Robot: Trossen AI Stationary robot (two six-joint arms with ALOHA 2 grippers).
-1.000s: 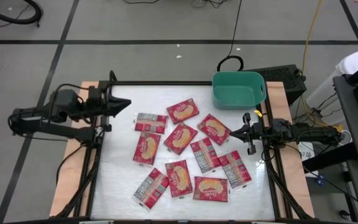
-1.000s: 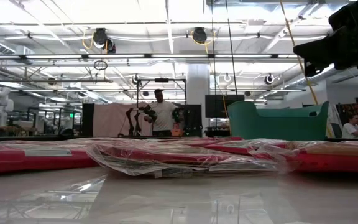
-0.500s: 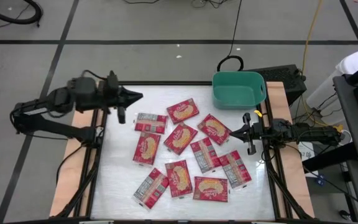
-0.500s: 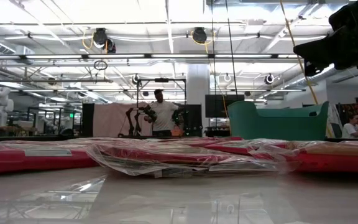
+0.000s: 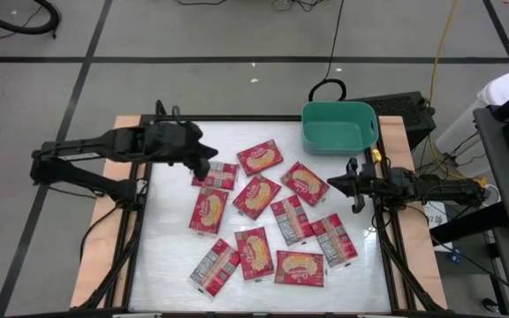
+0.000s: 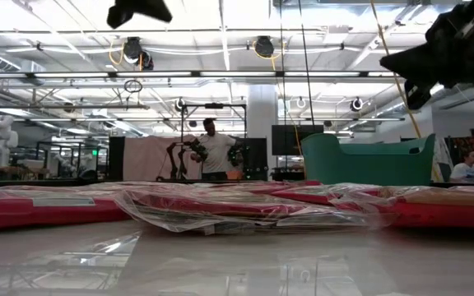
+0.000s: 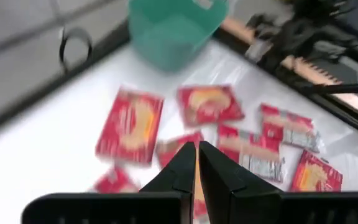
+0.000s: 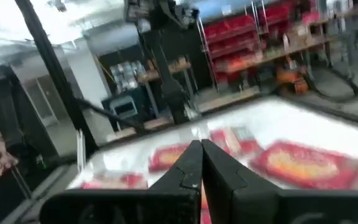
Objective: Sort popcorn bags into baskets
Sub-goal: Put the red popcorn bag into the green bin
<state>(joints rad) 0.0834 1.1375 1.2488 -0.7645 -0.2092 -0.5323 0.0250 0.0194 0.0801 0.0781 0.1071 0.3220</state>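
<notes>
The teal basket [image 5: 340, 126] sits at the far right corner of the white table [image 5: 170, 238]. Nothing shows inside it. About ten red popcorn bags [image 5: 256, 195] lie flat on the table, spread out from just beside the basket toward the near edge. Some touch or overlap a little. Four lie with the grey printed back up.

The left claw [image 5: 208, 162] hangs over the bag at the far left corner of the pile. Its fingers [image 7: 180, 169] are pressed together and hold nothing.

The right claw [image 5: 334, 183] waits near the basket, just past its near side, next to the closest red bag. It is clenched tight too, with nothing in it.

Far behind the table, a person [image 6: 213, 150] stands in the room.
</notes>
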